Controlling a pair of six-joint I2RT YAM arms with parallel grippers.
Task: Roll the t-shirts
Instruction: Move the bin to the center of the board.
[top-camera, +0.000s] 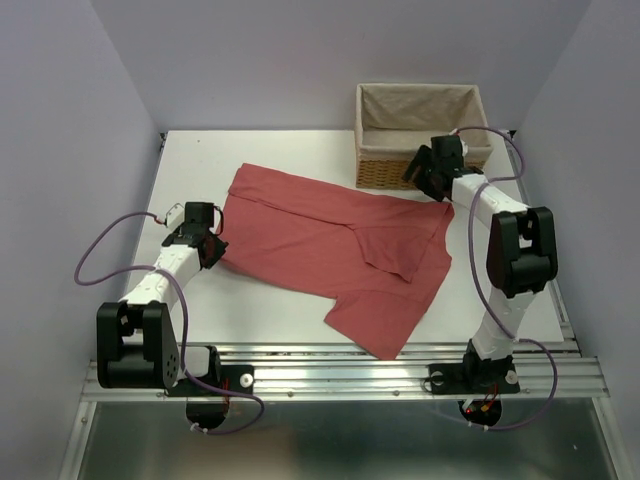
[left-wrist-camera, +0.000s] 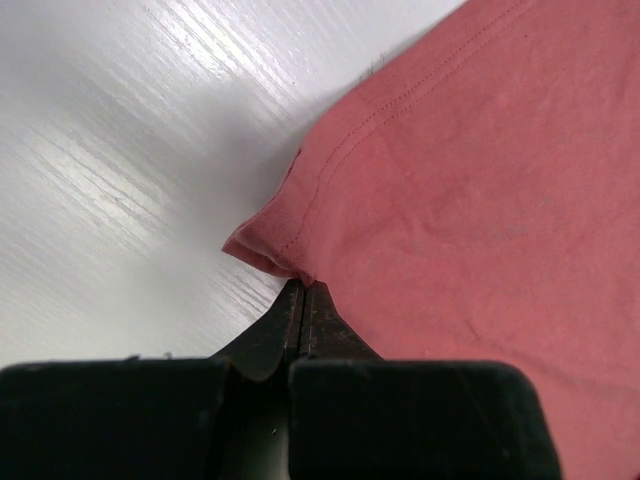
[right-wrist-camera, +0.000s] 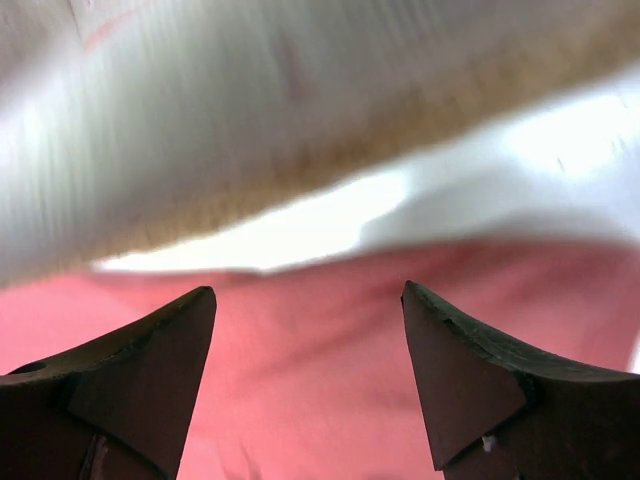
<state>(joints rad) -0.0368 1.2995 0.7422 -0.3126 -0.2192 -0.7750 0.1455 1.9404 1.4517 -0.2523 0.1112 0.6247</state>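
A salmon-red t-shirt (top-camera: 330, 240) lies spread across the white table (top-camera: 200, 160), partly folded over itself near its right side. My left gripper (top-camera: 216, 249) is at the shirt's left corner. In the left wrist view its jaws are pressed together, and the left gripper (left-wrist-camera: 302, 286) pinches a small raised fold of the t-shirt (left-wrist-camera: 470, 200) at the hem. My right gripper (top-camera: 418, 176) hovers over the shirt's far right corner, just in front of the basket. In the right wrist view, which is blurred, the right gripper (right-wrist-camera: 308, 300) stands open over the t-shirt (right-wrist-camera: 320, 390), nothing between its fingers.
A wicker basket (top-camera: 385, 175) with a cloth liner stands at the back right, close behind the right gripper, and shows as a blurred band, the basket (right-wrist-camera: 250, 120), in the right wrist view. A metal rail (top-camera: 350, 370) runs along the near table edge.
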